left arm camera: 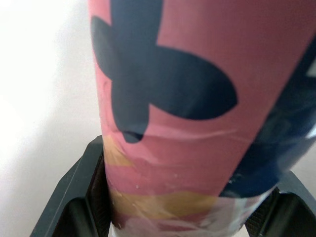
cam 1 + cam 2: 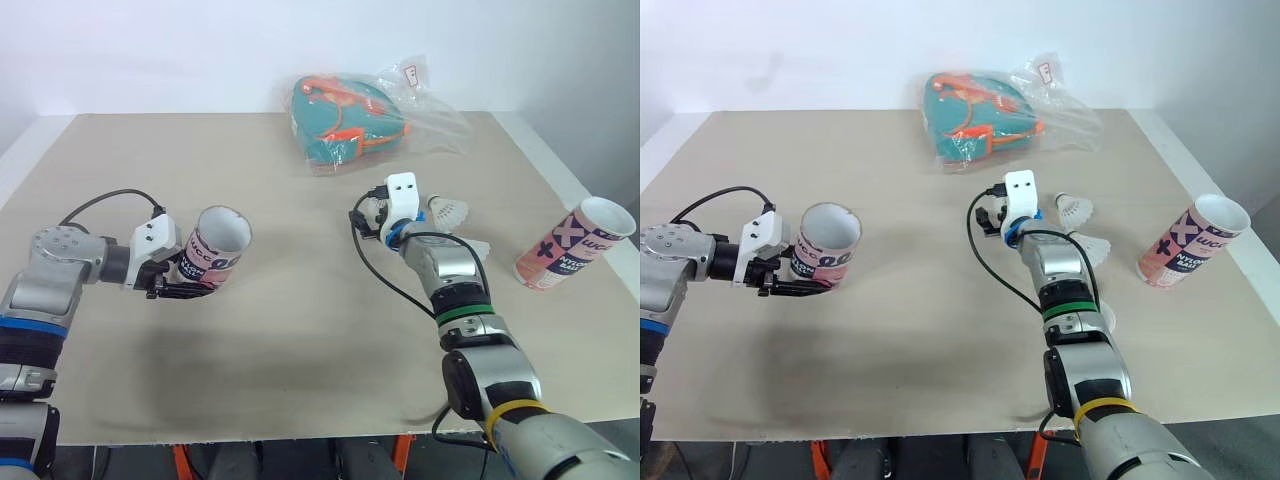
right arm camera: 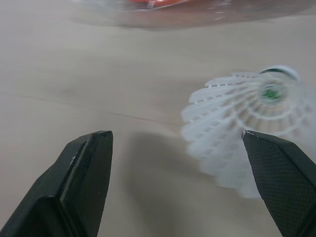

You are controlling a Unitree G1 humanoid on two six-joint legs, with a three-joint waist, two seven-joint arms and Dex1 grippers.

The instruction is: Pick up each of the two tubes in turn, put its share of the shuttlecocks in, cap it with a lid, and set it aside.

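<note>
Tube (image 2: 207, 260), pink with navy lettering and uncapped, is sitting clamped in my left jaws; my right jaws are hanging open, a white feathered shuttlecock (image 3: 232, 131) lying just ahead.

Both eye views look down across the same table (image 2: 300, 330); the left wrist camera hugs the tube (image 1: 187, 123), and the right faces a shuttlecock (image 3: 237, 118) close up.

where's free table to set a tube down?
Bare: the near strip of table between the arms; the far left corner beside the bag; the middle between the held tube and right gripper. Crowded: shuttlecocks from right gripper to the standing tube.
</note>
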